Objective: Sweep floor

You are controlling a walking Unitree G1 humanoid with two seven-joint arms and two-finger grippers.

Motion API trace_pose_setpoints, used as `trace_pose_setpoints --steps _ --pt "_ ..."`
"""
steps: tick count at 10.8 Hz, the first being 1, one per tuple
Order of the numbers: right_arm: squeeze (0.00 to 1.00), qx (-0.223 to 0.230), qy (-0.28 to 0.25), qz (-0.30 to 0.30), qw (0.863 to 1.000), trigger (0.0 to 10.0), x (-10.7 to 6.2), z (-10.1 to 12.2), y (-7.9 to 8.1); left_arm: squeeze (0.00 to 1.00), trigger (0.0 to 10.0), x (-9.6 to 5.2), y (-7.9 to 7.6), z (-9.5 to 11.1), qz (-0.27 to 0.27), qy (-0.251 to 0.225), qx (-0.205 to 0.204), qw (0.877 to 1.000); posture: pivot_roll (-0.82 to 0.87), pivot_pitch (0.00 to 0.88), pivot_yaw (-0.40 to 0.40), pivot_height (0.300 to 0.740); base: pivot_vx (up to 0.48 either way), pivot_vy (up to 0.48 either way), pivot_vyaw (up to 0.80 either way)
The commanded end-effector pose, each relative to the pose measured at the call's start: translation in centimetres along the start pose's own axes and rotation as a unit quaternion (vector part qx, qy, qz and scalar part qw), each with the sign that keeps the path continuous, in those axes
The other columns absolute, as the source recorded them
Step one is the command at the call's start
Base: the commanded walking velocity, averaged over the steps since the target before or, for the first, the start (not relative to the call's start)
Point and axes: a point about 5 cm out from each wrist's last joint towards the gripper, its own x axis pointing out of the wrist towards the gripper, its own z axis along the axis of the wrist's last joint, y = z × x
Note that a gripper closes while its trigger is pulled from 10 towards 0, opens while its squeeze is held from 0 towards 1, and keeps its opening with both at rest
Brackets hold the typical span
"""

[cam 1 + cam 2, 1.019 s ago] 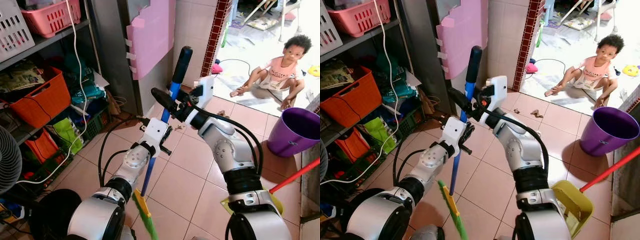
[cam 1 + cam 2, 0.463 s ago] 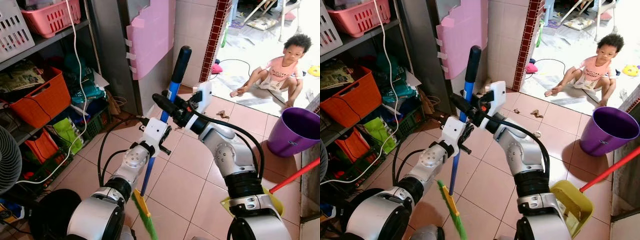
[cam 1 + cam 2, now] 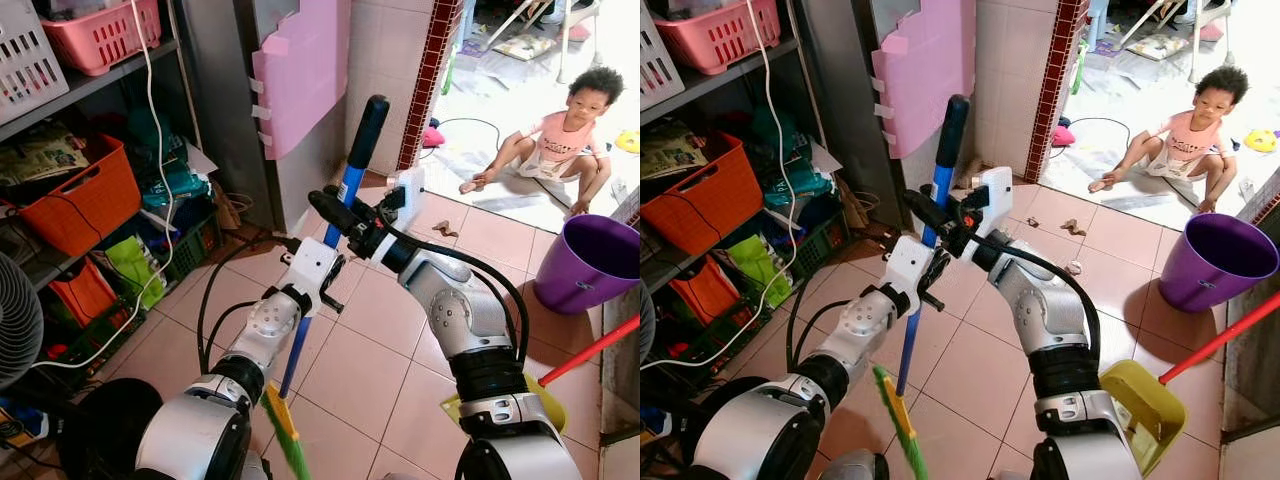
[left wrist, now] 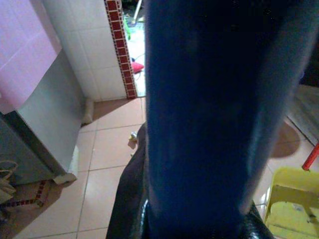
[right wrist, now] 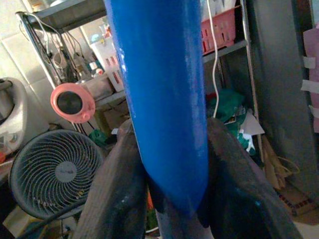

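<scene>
Orange and pink baskets (image 3: 75,195) are sitting on the shelving at the far left, with a fan (image 3: 15,320) lying near the robot on that side. Moving right, the left gripper (image 3: 322,268) is clamping the lower part of the blue broom handle (image 3: 345,190), its fingers closed around the shaft, as the left wrist view confirms. Green and yellow bristles (image 3: 285,435) are trailing down near the robot's body, just off the pink tiled floor (image 3: 350,370). Slightly further right and higher on the shaft, the right gripper (image 3: 335,208) is squeezing the handle too, its black fingers (image 5: 119,199) pressing on both sides of the blue tube. So both arms are holding the broom tilted, top end leaning slightly to the right. The step in hand seems to be a sweeping stroke, or the set-up for one. Small debris (image 3: 445,230) is lying on the tiles further off, and next the bristles probably need lowering and drawing across it. At the far right a child (image 3: 560,140) is sitting beyond a purple bucket (image 3: 590,262), with a yellow dustpan (image 3: 1145,400) near the robot's right side.
</scene>
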Motion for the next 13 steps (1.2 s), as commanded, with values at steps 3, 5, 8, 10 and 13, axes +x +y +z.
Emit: trace_pose_setpoints --steps 3,5,8,10,13 --pt "0.0 0.02 0.008 0.01 1.0 0.0 0.1 -0.7 0.6 0.0 0.0 0.7 0.4 1.5 0.0 -0.024 0.013 1.0 -0.11 0.0 0.042 0.74 0.0 0.0 0.0" --pt "1.0 0.015 0.013 0.006 1.0 10.0 0.2 -0.7 0.5 0.0 0.0 0.7 0.4 1.5 -0.001 -0.024 0.013 1.0 -0.11 0.0 0.042 0.74 0.0 0.0 0.0" --pt "0.63 0.018 0.02 0.007 1.0 10.0 0.1 -1.3 0.9 0.0 0.0 0.7 0.3 1.6 -0.002 -0.024 0.013 1.0 -0.11 0.0 0.041 0.74 0.0 0.0 0.0" --pt "0.0 0.023 0.021 0.009 0.999 10.0 0.2 -1.6 1.0 0.0 0.0 0.8 0.3 1.6 -0.003 -0.025 0.013 1.0 -0.11 0.0 0.04 0.74 0.0 0.0 0.0" --pt "0.0 0.034 0.029 0.01 0.999 10.0 0.2 -2.6 1.4 0.0 0.0 0.8 0.2 1.6 -0.004 -0.025 0.012 1.0 -0.11 0.0 0.039 0.74 0.0 0.0 0.0"
